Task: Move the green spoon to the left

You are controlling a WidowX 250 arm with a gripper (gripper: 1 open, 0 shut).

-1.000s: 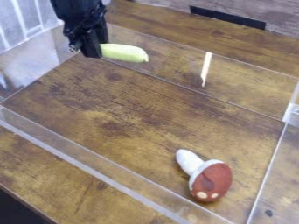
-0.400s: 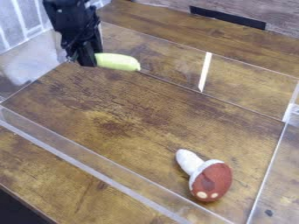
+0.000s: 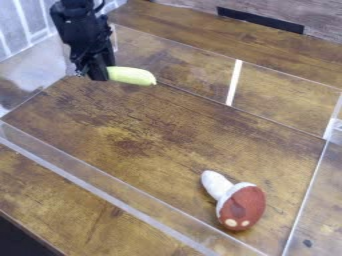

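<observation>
Up in the far left corner, the black gripper [image 3: 96,70] hangs pointing almost straight down over the wooden table [image 3: 160,130], and its fingers are pinched narrowly onto one end of the green spoon [image 3: 131,75]. The spoon's thick yellow-green handle sticks out sideways to the right of the gripper, lying close to level and just above the boards, so near them that I cannot tell whether it touches the wood. The metal bowl end is tucked away behind the fingers and I can't make it out.

A clear plastic wall [image 3: 94,180] runs around the work area, with its front edge slanting down from the left and a bright upright seam showing to the right of the spoon, near the back. The spoon sits inside this walled area, hard up toward its left back corner.

Well apart from the spoon, down in the front right part of the table, a toy mushroom [image 3: 235,200] lies on its side, its white stem pointing up and left toward the spoon and its brown-red cap toward the near right corner.
</observation>
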